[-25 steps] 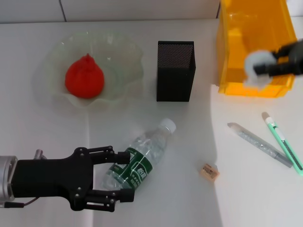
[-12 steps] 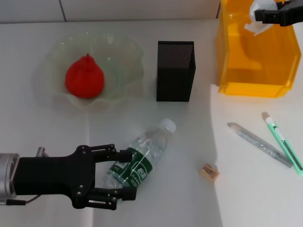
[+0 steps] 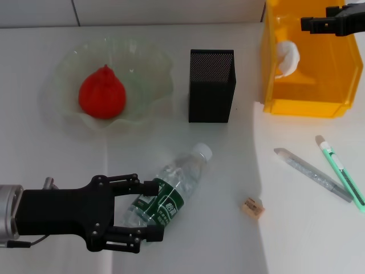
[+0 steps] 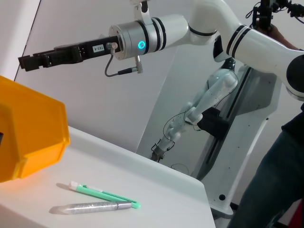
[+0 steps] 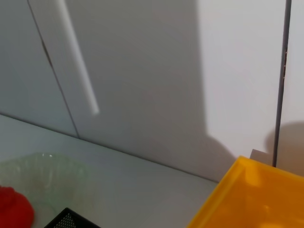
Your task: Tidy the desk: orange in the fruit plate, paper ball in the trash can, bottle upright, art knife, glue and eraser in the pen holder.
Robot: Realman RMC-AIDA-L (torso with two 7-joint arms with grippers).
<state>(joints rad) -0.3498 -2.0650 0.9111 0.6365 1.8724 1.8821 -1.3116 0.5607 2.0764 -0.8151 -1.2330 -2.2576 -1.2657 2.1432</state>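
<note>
The bottle (image 3: pixel 181 178) lies on its side on the table, white cap pointing toward the pen holder (image 3: pixel 211 85). My left gripper (image 3: pixel 154 210) is open, held above the bottle's lower half. My right gripper (image 3: pixel 312 24) is open above the yellow trash can (image 3: pixel 308 105). The paper ball (image 3: pixel 287 58) is inside the can. The orange (image 3: pixel 101 94) sits in the fruit plate (image 3: pixel 154 68). The green art knife (image 3: pixel 342 177), the grey glue stick (image 3: pixel 312 174) and the eraser (image 3: pixel 251 208) lie on the table at the right.
The left wrist view shows the art knife (image 4: pixel 104 194) and glue (image 4: pixel 90 207) beside the trash can (image 4: pixel 28 137), with the right gripper (image 4: pixel 28 61) above. The table's right edge lies just past the art knife.
The right gripper carried the paper ball up over the trash can and let it go; the ball now lies inside. The left gripper has stayed still above the bottle.
</note>
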